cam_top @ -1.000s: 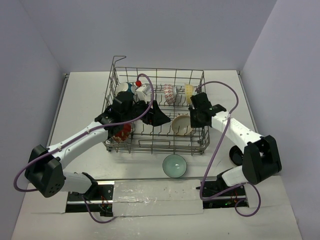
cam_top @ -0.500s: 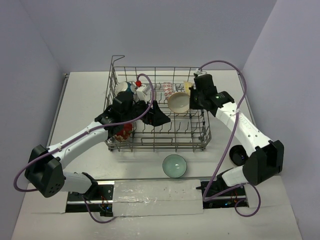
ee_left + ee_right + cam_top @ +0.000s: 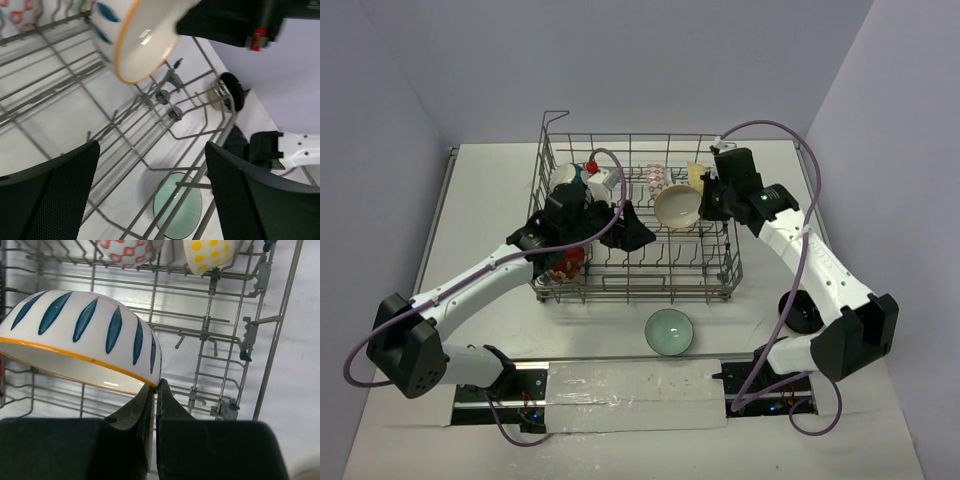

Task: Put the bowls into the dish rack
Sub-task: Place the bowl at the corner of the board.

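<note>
The right gripper point(image 3: 156, 386) pinches the striped bowl point(image 3: 80, 335) by its rim; lower it slowly, tilted, between free tines of the dish rack point(image 3: 650, 287). The left gripper point(image 3: 150, 170) is wide and empty.

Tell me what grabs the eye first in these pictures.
The right gripper pinches the rim of a blue-striped white bowl, held tilted over the dish rack, toward its right side. A pale green bowl sits alone on the table, at the rack's near side.

Overhead plus close wrist views, rack point(image 3: 630, 290) shared
</note>
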